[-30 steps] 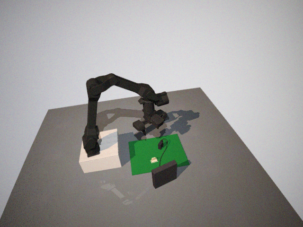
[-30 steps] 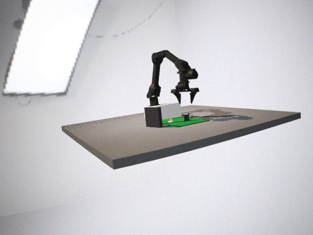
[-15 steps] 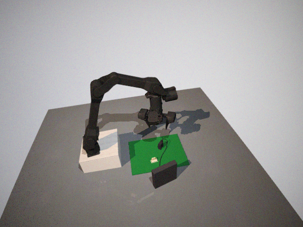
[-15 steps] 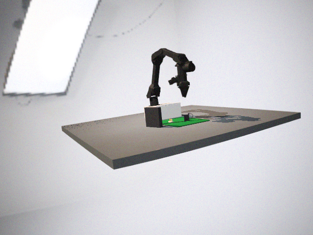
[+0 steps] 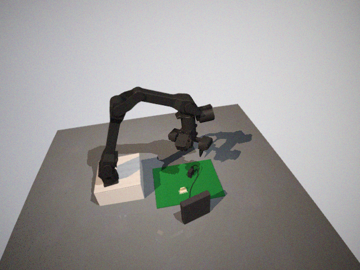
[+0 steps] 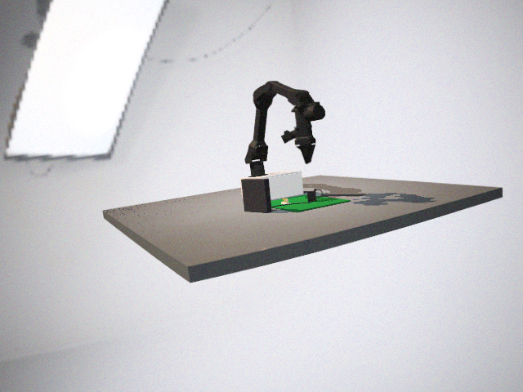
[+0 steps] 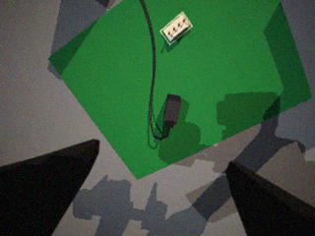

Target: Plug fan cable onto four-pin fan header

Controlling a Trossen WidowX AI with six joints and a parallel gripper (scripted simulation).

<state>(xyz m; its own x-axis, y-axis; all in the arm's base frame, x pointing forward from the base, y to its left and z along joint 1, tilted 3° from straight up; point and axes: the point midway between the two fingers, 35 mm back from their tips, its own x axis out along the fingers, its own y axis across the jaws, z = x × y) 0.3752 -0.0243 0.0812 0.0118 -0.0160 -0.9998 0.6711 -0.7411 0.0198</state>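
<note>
The black plug (image 5: 190, 171) (image 6: 311, 194) (image 7: 172, 109) is on or just above the green board (image 5: 167, 197) (image 6: 304, 207) (image 7: 113, 98), apart from the header. A thin dark cable (image 7: 154, 64) (image 5: 193, 184) loops from one end of the plug. The cream four-pin header (image 5: 183, 190) (image 6: 284, 201) (image 7: 176, 28) stands on the board with its pins bare. My gripper (image 7: 163, 156) is open wide and empty, high above the board's far side; in the wrist view its fingertips lie at the lower left and lower right, clear of the plug.
The dark fan block (image 5: 195, 207) (image 6: 256, 195) stands upright at the board's near edge, where the cable runs to it. A pale box (image 5: 122, 194) (image 6: 287, 184) under the arm's base stands beside the board. Arm shadows fall across the board and table.
</note>
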